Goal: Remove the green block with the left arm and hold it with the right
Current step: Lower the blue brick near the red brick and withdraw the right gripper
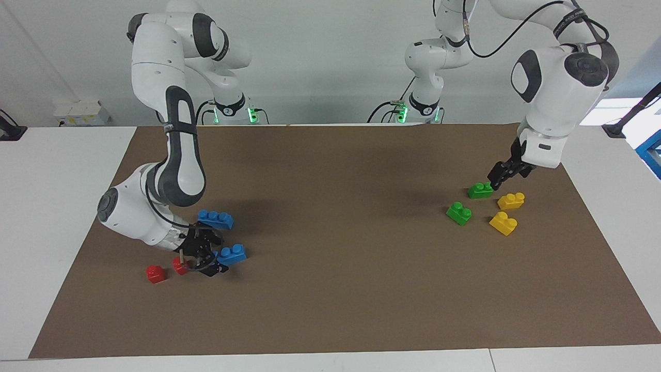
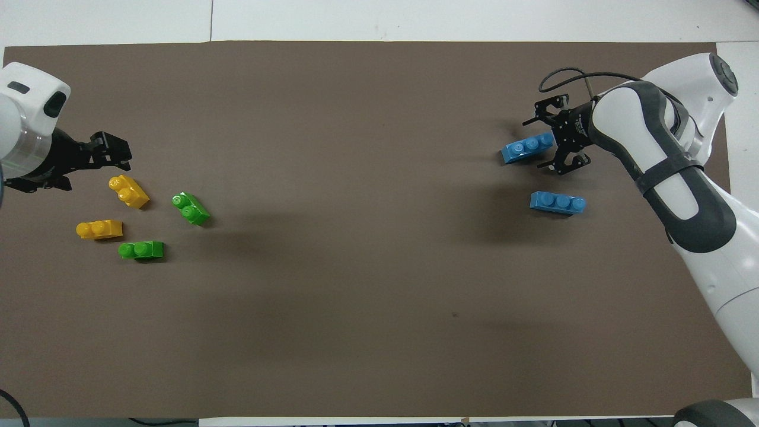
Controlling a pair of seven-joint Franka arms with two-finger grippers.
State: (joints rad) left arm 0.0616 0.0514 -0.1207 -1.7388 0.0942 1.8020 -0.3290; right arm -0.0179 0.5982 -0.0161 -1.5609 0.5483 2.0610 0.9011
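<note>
Green block (image 1: 459,213) loose on mat (image 1: 341,299) | both jaws open, empty

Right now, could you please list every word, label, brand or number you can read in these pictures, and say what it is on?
Nothing here can be read.
Left arm: small white lettering on its black cable strap, too small to read.
Right arm: a mark on its black strap, too small to read.
Bricks, brown mat: no writing visible.
</note>
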